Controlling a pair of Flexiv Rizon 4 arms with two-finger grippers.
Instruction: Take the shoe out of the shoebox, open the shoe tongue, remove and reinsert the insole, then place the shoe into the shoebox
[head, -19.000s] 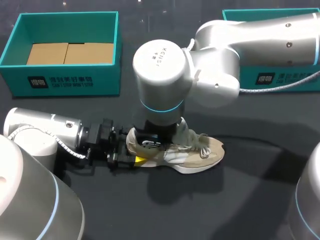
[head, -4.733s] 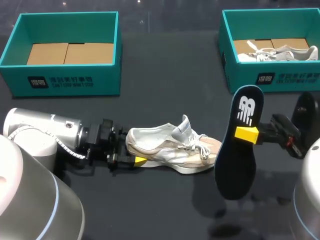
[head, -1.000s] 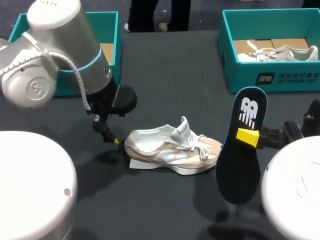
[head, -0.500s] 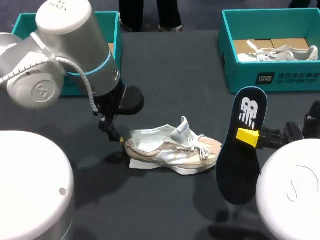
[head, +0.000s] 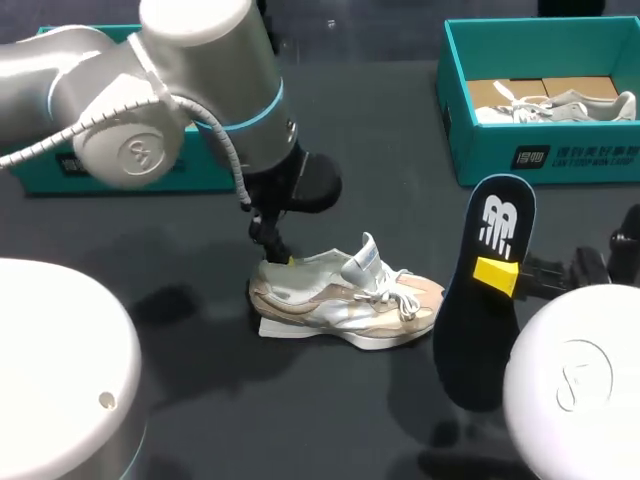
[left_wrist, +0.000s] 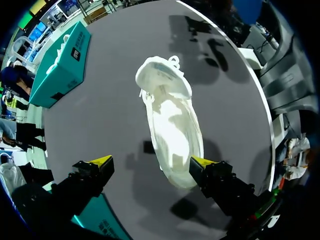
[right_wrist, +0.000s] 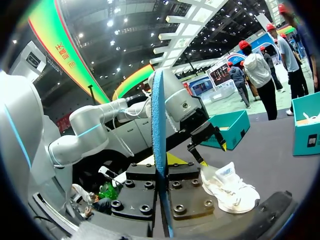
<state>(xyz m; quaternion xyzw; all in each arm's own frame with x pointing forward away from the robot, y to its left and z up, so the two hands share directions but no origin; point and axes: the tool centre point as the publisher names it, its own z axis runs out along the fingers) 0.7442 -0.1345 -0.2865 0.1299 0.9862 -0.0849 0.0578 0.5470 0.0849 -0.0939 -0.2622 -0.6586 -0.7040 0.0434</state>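
Over the beige mesh sneaker (head: 350, 300) heel, the open left gripper (left_wrist: 152, 161) now hovers, repositioned from the side; the right gripper (head: 497, 272) clamps the black foam insole (head: 475, 340), awaiting reinsertion

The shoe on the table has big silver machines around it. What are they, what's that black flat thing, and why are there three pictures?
They are a robot's left arm and right arm. Each ends in a gripper with two yellow-tipped fingers, a bit like a hand. One picture looks down from a camera above the table. The two round ones come from cameras on the arms' wrists, looking out along the fingers. On the dark table lies a white and beige shoe. The left gripper hangs open just over its heel. The right gripper is shut on the black flat thing: the shoe's insole, the soft pad your foot rests on, held upright beside the shoe's toe. At the far edge stands a teal shoebox with another shoe inside.
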